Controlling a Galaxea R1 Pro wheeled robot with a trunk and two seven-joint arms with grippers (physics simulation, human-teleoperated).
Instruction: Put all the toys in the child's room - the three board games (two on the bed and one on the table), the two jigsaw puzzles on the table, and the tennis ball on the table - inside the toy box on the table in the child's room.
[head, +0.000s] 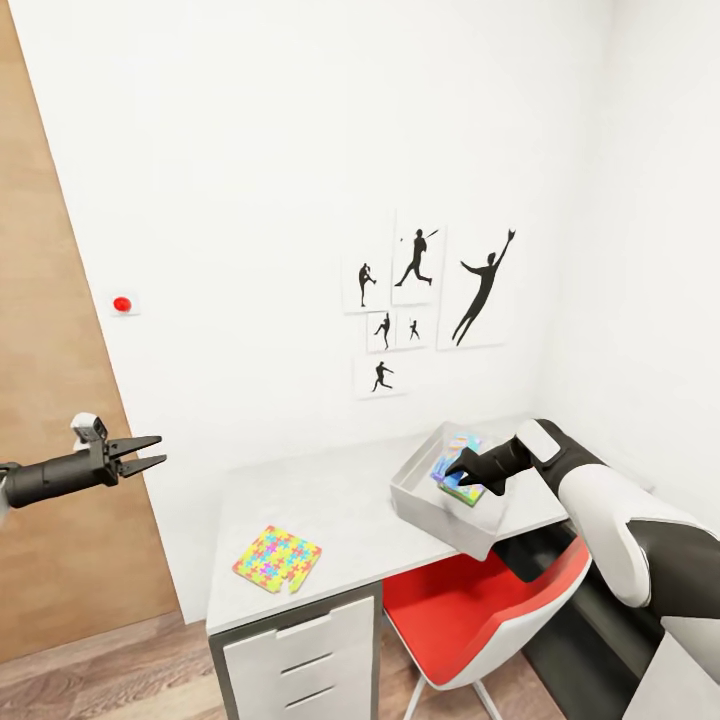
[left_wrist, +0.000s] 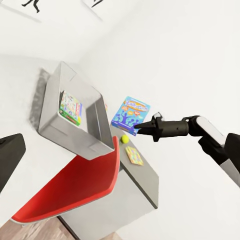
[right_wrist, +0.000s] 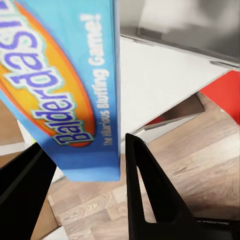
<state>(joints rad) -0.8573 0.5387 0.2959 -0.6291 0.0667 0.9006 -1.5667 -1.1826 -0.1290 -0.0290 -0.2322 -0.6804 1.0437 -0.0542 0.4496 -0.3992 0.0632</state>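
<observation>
Child's room in a home: white walls, sports-silhouette pictures (head: 430, 300), wood-plank floor (head: 90, 670), desk (head: 330, 500) with red chair (head: 480, 610), jigsaw puzzle (head: 277, 558), toy box (head: 420, 495).

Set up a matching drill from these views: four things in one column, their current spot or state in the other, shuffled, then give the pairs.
Things:
1. blue board game
2. jigsaw puzzle
3. toy box
4. left hand

States:
A. on the table's edge above a red chair
B. open, holding nothing
C. gripped by the right hand
D. flat on the table near its front edge

Pairs: 1-C, 2-D, 3-A, 4-B
</observation>
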